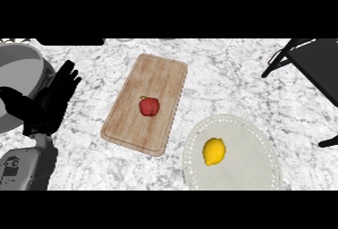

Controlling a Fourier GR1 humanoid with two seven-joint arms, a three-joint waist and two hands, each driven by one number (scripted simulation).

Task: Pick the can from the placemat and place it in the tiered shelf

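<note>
A round off-white placemat point(256, 172) lies at the lower right of the counter. A yellow lemon point(214, 151) sits on its left part; I see no can anywhere. The black tiered shelf point(318, 60) stands at the upper right, partly cut off by the view's edge. My left hand point(46, 105) rests at the far left with its fingers straight and pointing up, holding nothing, far from the placemat. My right hand does not show.
A wooden cutting board point(162, 74) lies tilted in the middle with a red bell pepper point(149, 106) on it. A large grey pot point(19, 67) stands at the upper left, just behind my left hand. Speckled counter shows between board and shelf.
</note>
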